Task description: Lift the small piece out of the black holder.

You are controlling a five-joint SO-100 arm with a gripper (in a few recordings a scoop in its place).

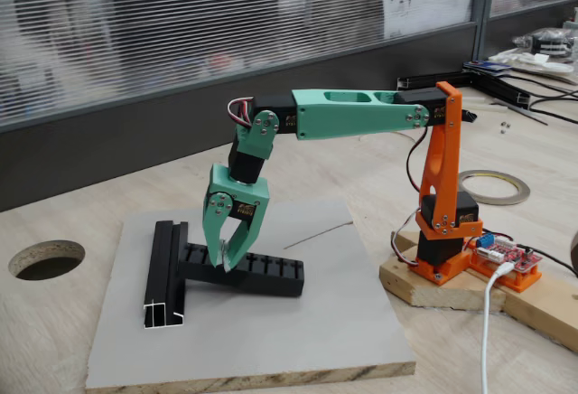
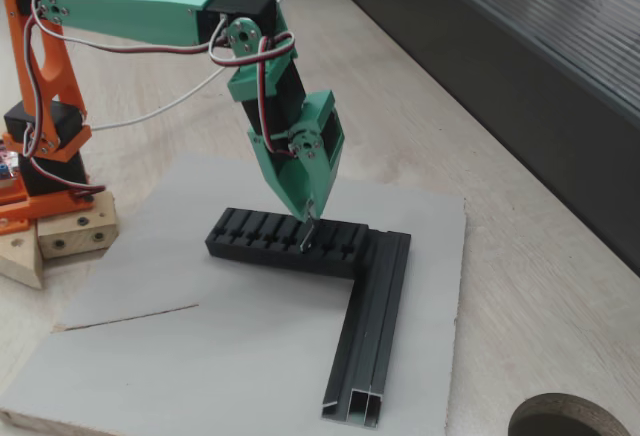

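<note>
The black holder point(image 1: 262, 272) point(image 2: 255, 236), a slotted comb-like block, lies flat on the grey board. My green gripper point(image 1: 223, 263) point(image 2: 308, 230) points down at a slant over the holder's end nearest the rail, its tips down at a slot. The fingers point(image 1: 242, 236) meet at the tips, leaving only a narrow triangular gap higher up. A thin pale sliver, the small piece point(image 1: 220, 251), shows between the tips in a fixed view, standing upright. Whether its lower end still sits in the slot is hidden by the fingertips.
A long black channel rail point(image 1: 167, 272) point(image 2: 372, 331) with silvery cut ends butts against the holder at a right angle. A thin crack runs in from the grey board's edge. The table has a round hole point(image 1: 45, 258) point(image 2: 575, 421). The arm's orange base point(image 1: 442, 231) stands on a wooden block.
</note>
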